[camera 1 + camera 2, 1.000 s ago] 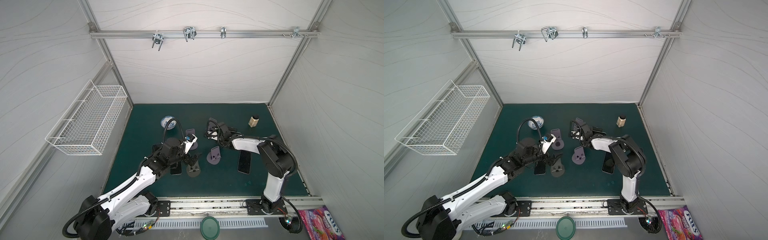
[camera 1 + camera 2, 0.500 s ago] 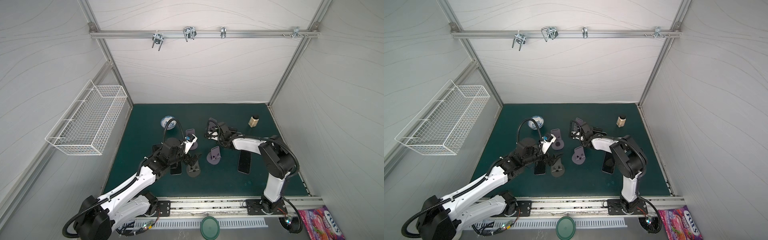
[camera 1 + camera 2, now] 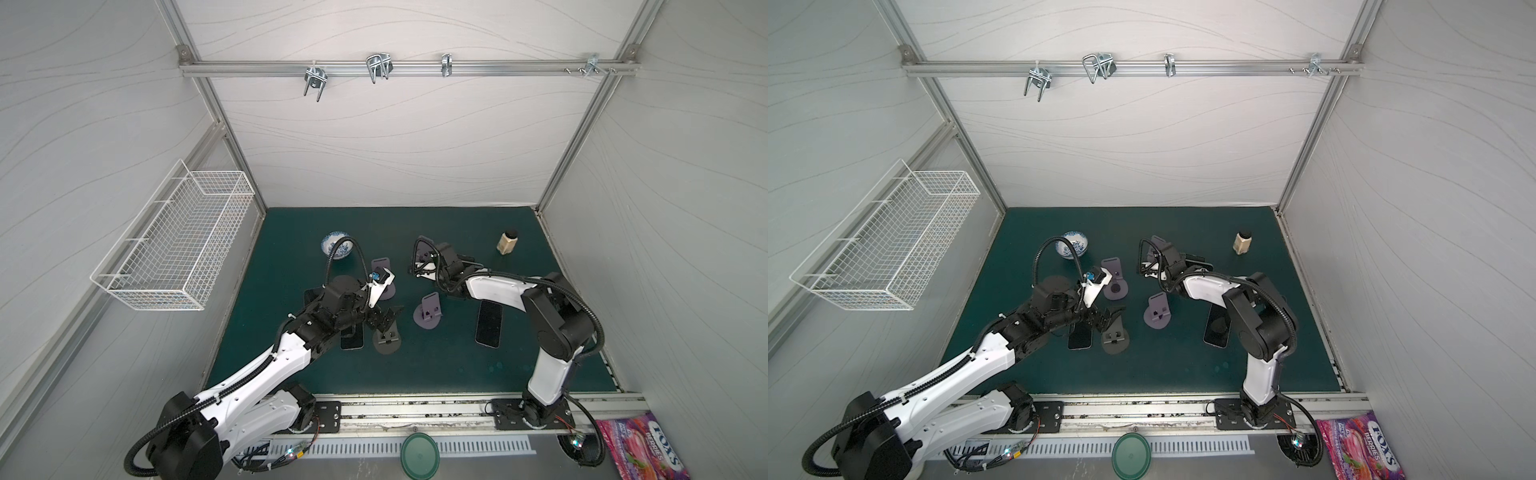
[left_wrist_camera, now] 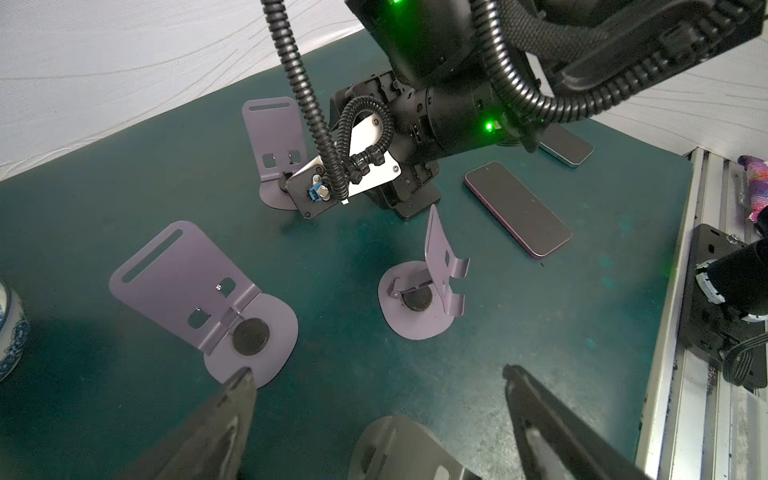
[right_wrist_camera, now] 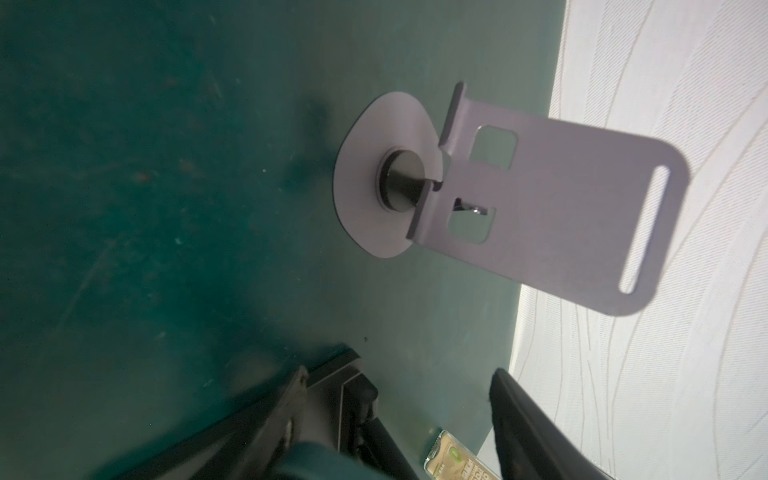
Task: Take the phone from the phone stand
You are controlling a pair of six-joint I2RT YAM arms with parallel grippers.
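Left gripper (image 4: 378, 370): jaws spread wide, nothing between them, held over a dark phone stand (image 3: 388, 345), which stands empty.
Phone (image 3: 353, 341): laid flat on the green mat (image 3: 291, 257) just beside that stand, partly covered by the left arm (image 3: 286, 353).
Right gripper (image 5: 399, 374): fingers (image 5: 523, 419) seen apart in the wrist view; whether anything is gripped cannot be told.
Purple phone stand (image 5: 540, 208), empty, set beyond it.

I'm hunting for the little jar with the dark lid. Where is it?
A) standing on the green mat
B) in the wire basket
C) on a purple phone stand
A: the jar stands upright on the green mat near its back right corner, well apart from the wire basket on the left wall.
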